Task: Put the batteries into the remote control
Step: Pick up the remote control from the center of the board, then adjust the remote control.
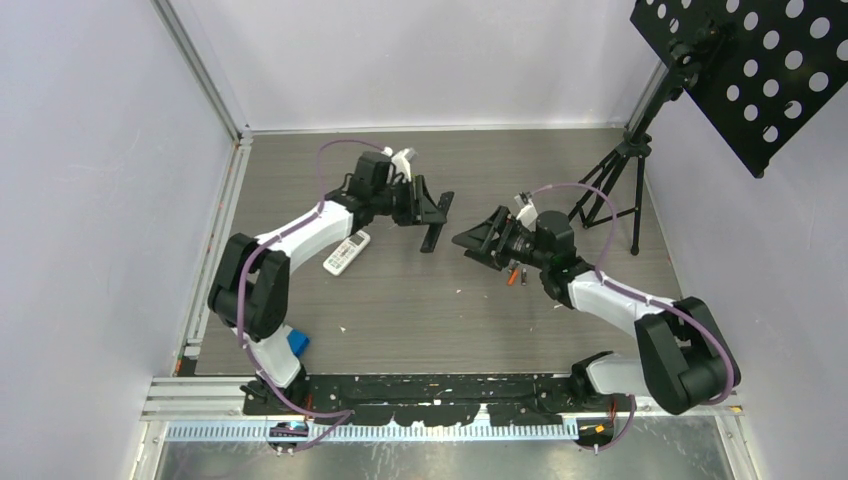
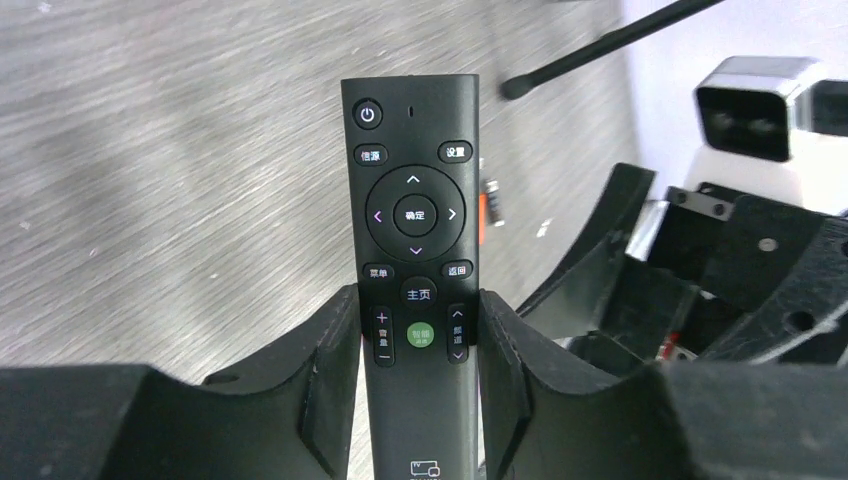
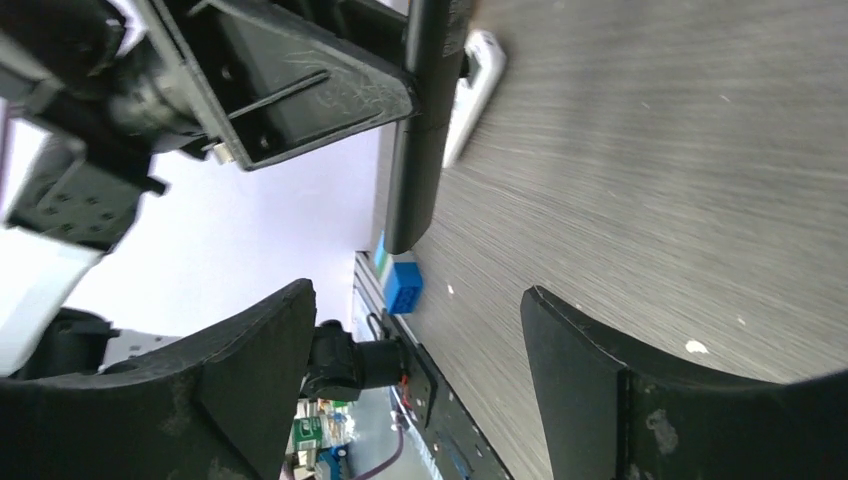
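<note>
One remote (image 2: 413, 400) in L gripper (image 2: 418, 310), btns (image 2: 414, 214) wrist-cam

You see a slim black plastic remote (image 2: 413, 150) with white and purple markings and a round green button (image 2: 420, 335), against a grey, streaky wood-grain counter (image 2: 150, 150). A tiny cylindrical cell (image 1: 511, 278) shows orange-red; the flat plastic remote (image 1: 346, 253) is white, the small plastic block (image 3: 403, 285) blue.

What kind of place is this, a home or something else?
Probably a robot laboratory cell: plain walls on aluminium framing, two arms bolted to a rail, and a perforated black panel on a tripod.
</note>
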Controlling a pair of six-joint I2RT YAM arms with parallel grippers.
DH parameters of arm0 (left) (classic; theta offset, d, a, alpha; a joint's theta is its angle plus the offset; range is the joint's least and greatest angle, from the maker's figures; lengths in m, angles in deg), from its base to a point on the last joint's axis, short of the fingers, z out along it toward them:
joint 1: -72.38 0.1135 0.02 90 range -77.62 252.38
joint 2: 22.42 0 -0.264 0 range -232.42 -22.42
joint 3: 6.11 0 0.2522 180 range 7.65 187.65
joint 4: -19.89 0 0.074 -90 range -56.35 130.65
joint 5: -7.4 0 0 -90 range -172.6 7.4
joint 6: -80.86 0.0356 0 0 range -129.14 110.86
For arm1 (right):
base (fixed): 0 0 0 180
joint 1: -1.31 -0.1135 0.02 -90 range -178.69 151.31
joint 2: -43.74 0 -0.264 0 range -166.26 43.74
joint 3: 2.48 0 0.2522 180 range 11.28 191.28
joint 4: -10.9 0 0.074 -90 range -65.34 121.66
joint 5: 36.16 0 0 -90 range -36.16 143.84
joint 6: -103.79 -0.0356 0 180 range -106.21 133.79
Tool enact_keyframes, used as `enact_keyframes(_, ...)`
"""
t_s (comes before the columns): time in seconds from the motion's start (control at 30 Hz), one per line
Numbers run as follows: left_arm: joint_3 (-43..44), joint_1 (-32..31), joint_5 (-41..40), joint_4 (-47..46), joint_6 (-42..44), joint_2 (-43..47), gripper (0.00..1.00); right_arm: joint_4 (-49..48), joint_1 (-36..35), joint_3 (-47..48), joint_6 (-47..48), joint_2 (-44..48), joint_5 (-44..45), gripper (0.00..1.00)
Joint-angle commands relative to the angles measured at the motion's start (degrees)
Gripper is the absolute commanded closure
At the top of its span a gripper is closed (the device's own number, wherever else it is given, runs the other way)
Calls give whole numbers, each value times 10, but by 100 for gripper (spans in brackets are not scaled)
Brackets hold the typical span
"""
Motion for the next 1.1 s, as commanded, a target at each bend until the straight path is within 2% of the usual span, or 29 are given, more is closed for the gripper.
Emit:
enact_keyframes(0.0, -21, 17, 120, -141, -110, 40, 94, -105, -5, 0, -18, 39, -14, 18)
enact_keyframes(0.2, -41, 25, 156, -272, -240, 53, 91, -192, -16, 11, -77, 23, -9, 17)
enact_keyframes(0.4, -64, 25, 166, -398, -352, 62, 88, -311, -25, 15, -170, -32, -1, 21)
enact_keyframes(0.6, -77, 25, 170, -456, -403, 61, 88, -394, -33, 40, -224, -80, -6, 26)
enact_keyframes(0.8, -82, 25, 160, -448, -397, 70, 88, -441, -40, 57, -251, -107, -5, 41)
enact_keyframes(0.93, -87, 25, 153, -449, -396, 72, 87, -440, -46, 70, -250, -110, -8, 55)
enact_keyframes(1.0, -88, 25, 150, -444, -388, 76, 81, -431, -48, 72, -242, -110, -10, 61)
enact_keyframes(1.07, -87, 25, 144, -422, -368, 82, 68, -408, -49, 72, -222, -105, -14, 66)
